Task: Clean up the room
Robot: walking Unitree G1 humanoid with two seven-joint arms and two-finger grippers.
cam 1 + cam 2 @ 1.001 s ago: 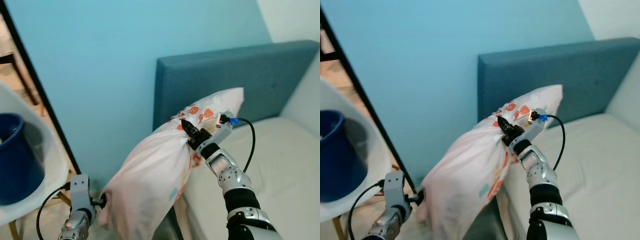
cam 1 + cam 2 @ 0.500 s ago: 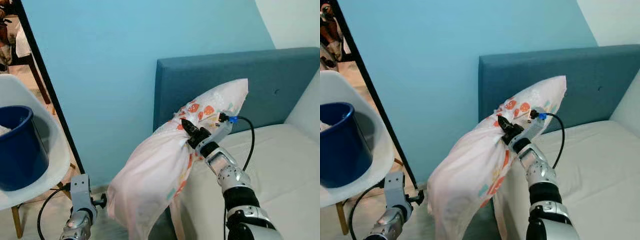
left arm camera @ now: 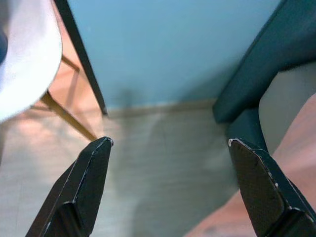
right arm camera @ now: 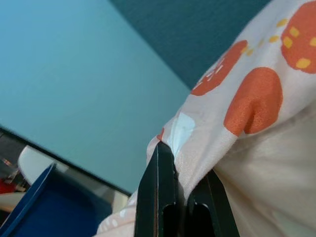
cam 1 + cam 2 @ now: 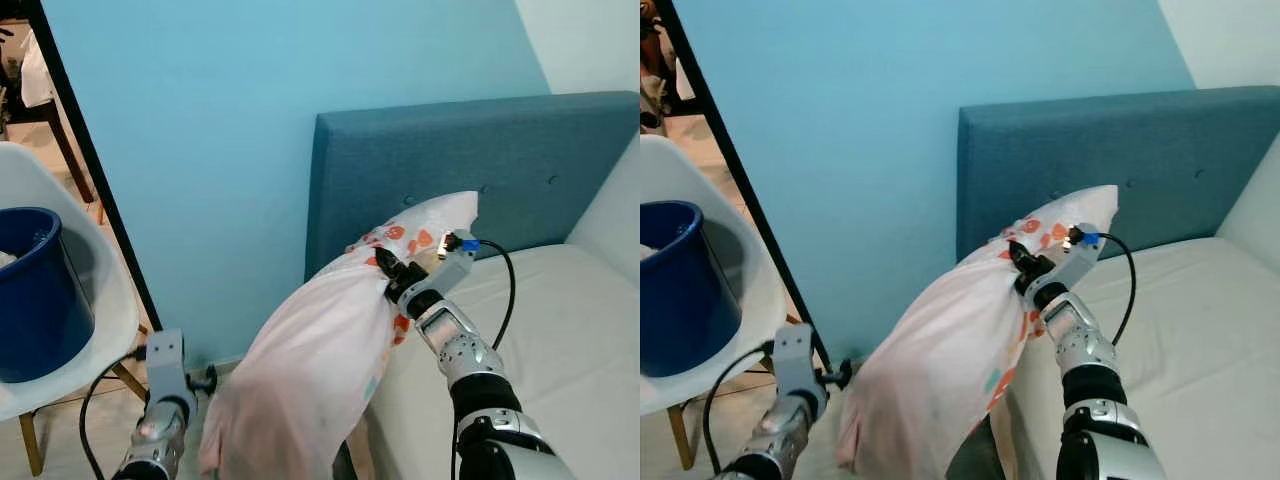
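A long pale pillow (image 5: 320,370) with orange and teal prints hangs slanted off the bed's left edge, its upper end near the blue headboard (image 5: 470,150). My right gripper (image 5: 384,270) is shut on a pinch of its fabric near that upper end; the right wrist view shows the black fingers (image 4: 160,197) pressed together on the cloth (image 4: 232,133). My left gripper (image 3: 170,143) is open, low beside the pillow's bottom end, over bare floor with nothing between its fingertips (image 3: 98,158).
The bed's white mattress (image 5: 520,310) lies to the right. A white chair (image 5: 90,300) carrying a dark blue bucket (image 5: 35,290) stands at the left, by a black door frame (image 5: 90,170). A light blue wall (image 5: 250,90) is ahead.
The pillow's upper end has dropped a little with my right gripper. My left arm has risen slightly beside the pillow's lower end.
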